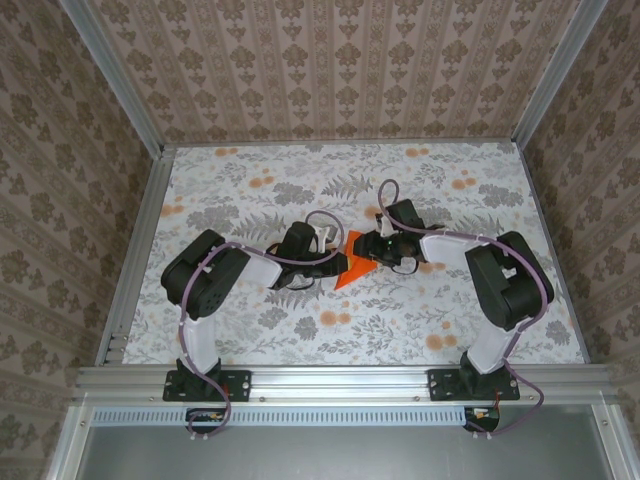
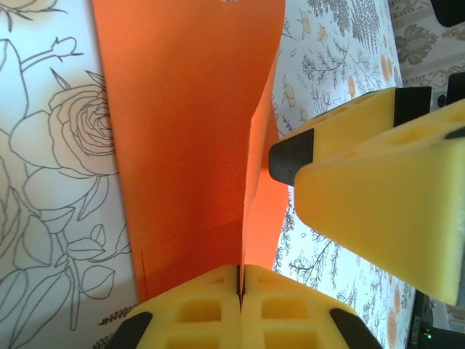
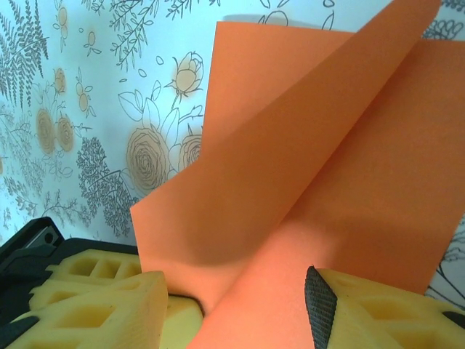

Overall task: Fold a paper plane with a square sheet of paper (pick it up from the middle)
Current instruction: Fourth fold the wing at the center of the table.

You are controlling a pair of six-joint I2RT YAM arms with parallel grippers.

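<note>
1. Square sheet of paper (image 1: 351,270) — bright orange, partly folded, one flap standing up. It lies at the middle of the desk (image 1: 250,330), between the two grippers.
2. Left gripper (image 2: 240,273): closed on the sheet's edge, pinching it where a fold runs.
3. Right gripper (image 3: 240,313): jaws apart, straddling the raised flap without clamping it.
4. Step in hand, as judged: laying the flap over into a crease.
   - The left pinch should serve as the anchor.
   - The right should carry the flap across with edges matched, then press along the fold.
   - The paper is thin, so go slowly — a tug may tear or drag it.
5. Surface: white covering printed with grey foliage and pale-orange blossoms (image 1: 335,318); it looks smooth, so the sheet may slide.
6. Room: beige patterned wall panels (image 1: 330,70) on three sides, with aluminium rails (image 1: 340,380) along the desk edges.
</note>
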